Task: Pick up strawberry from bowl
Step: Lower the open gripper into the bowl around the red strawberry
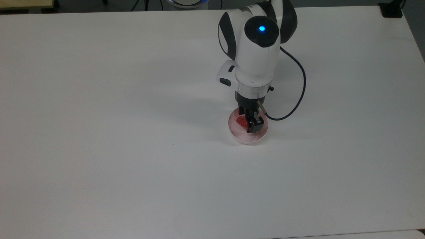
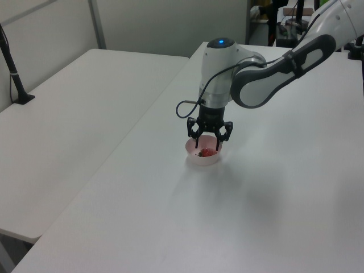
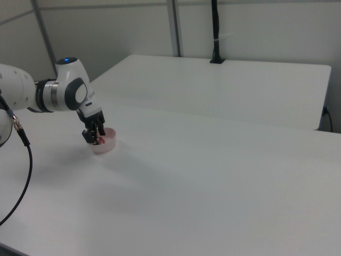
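On the white worktop [image 1: 132, 149], which takes up most of the top view, we see the Panda arm [image 1: 257, 49] reaching down w/ its wrist straight over the pink bowl [image 1: 240, 137]. A dark cable [image 1: 300, 96] loops from the wrist toward the top view's right.

The bowl sits upright, well apart from every worktop edge. Inside it lies the red strawberry [image 1: 241, 122], toward the top view's left side of the bowl; part of it is covered by the hand.

The hand [image 2: 207, 148] is down inside the bowl rim. In the left view its two fingers [image 2: 195, 139] stand spread, one on each side of the berry, so we read it as wide and not yet clamped on anything. Whether the tips touch the bowl floor we can't tell.

Step in hand, as we judge it: end of the descent, fingers bracketing the fruit, grasp not yet made. Approx. halfway thru the task.

Next move calls for closing the fingers squarely across the berry's body, then a straight lift clear of the rim. Berry is glossy and rounded, so an off-centre pinch could squirt it sideways, or tip the light bowl.
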`<state>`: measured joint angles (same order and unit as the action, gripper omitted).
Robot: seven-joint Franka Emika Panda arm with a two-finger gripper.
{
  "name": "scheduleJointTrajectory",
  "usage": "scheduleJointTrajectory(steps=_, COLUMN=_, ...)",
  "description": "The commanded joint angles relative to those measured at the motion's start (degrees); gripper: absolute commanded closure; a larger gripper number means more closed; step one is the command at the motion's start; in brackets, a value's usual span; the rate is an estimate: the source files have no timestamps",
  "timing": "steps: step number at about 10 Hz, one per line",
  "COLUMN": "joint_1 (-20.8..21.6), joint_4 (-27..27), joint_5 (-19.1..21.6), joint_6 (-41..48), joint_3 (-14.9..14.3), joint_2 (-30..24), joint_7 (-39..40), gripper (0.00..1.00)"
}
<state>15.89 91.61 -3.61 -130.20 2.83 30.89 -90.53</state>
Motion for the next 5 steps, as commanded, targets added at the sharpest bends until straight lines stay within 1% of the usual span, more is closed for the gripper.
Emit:
scheduleJointTrajectory(steps=1, joint_1=-0.1, joint_4=-0.1, joint_5=-1.6, joint_6=-1.5, joint_3=0.7, joint_2=0.8, joint_7=-0.5, gripper=0.43)
scheduleJointTrajectory(steps=3, joint_1=-0.2, joint_4=-0.2, joint_5=-1.8, joint_6=-1.5, joint_3=0.7, joint_2=0.8, joint_7=-0.4, gripper=0.7)
scheduleJointTrajectory(steps=4, joint_1=-0.7, joint_4=-0.2, joint_5=-1.7, joint_6=-1.5, joint_3=0.7, joint_2=0.7, joint_7=-0.3, gripper=0.78)
scheduleJointTrajectory(steps=5, joint_1=-0.9, joint_4=-0.3, joint_5=-1.8, joint_6=-1.5, joint_3=0.7, joint_2=0.5, joint_7=0.0, gripper=0.8)
